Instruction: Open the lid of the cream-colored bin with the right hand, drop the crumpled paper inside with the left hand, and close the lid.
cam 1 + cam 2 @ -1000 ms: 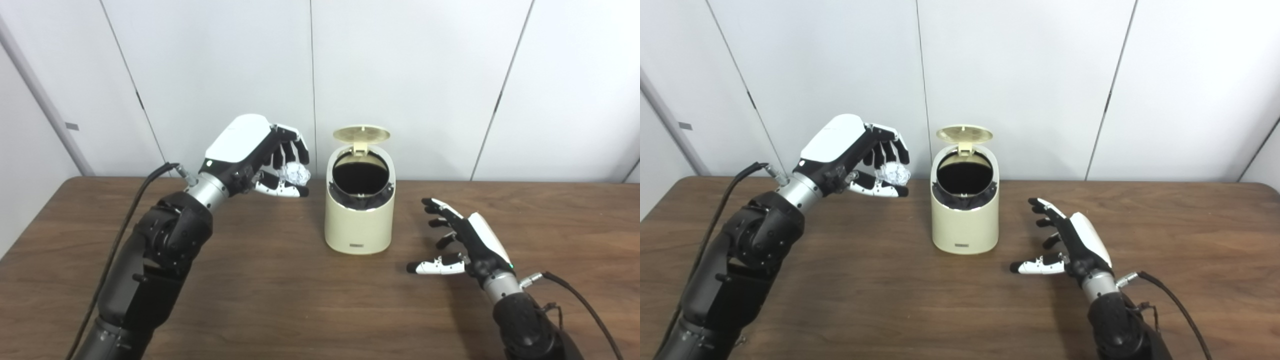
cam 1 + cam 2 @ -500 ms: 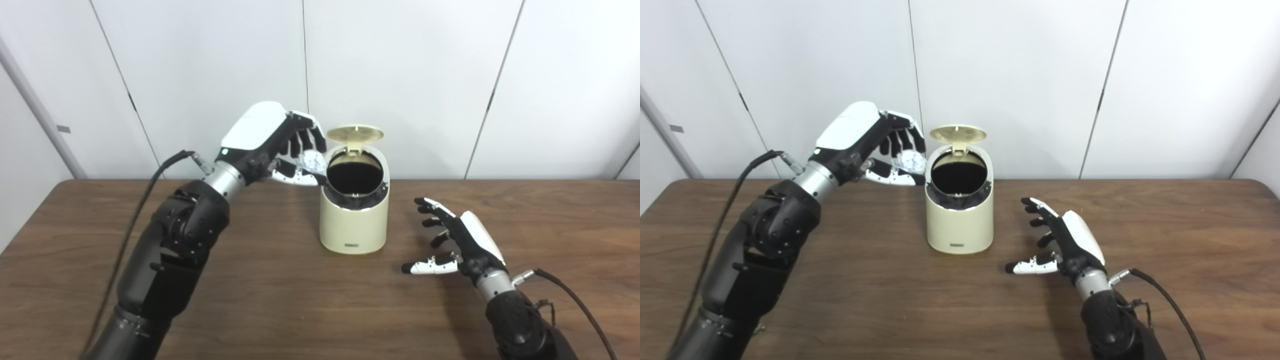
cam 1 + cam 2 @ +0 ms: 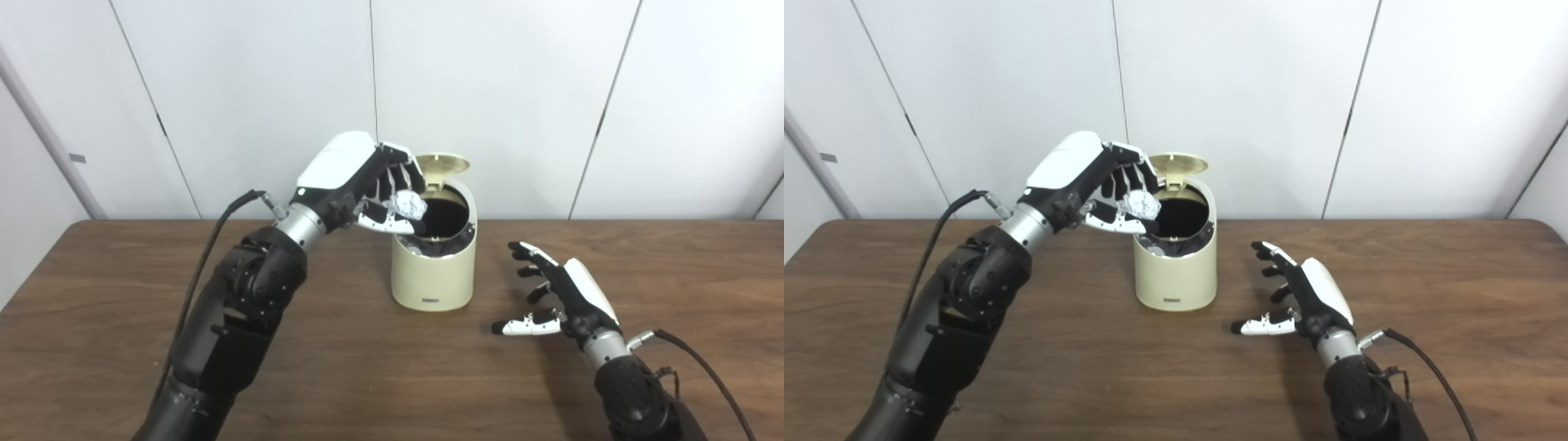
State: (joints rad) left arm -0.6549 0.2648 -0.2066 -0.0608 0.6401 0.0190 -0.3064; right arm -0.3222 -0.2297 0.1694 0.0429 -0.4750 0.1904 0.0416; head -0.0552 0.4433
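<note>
Right now I'm holding the crumpled paper (image 3: pixel 408 204) in my left hand (image 3: pixel 361 180), fingers curled round it and thumb beneath, poised over the open mouth of the cream-colored bin (image 3: pixel 435 269); its lid (image 3: pixel 442 163) is standing up at the back. I'm judging the ball light, soft and springy, so a loose wrap is enough. My right hand (image 3: pixel 566 297) is hovering partly open above the table (image 3: pixel 367 367), holding nothing.

Two side-by-side head cameras look down and forward, sharing the table (image 3: pixel 367 380) and wall (image 3: pixel 490 92).
</note>
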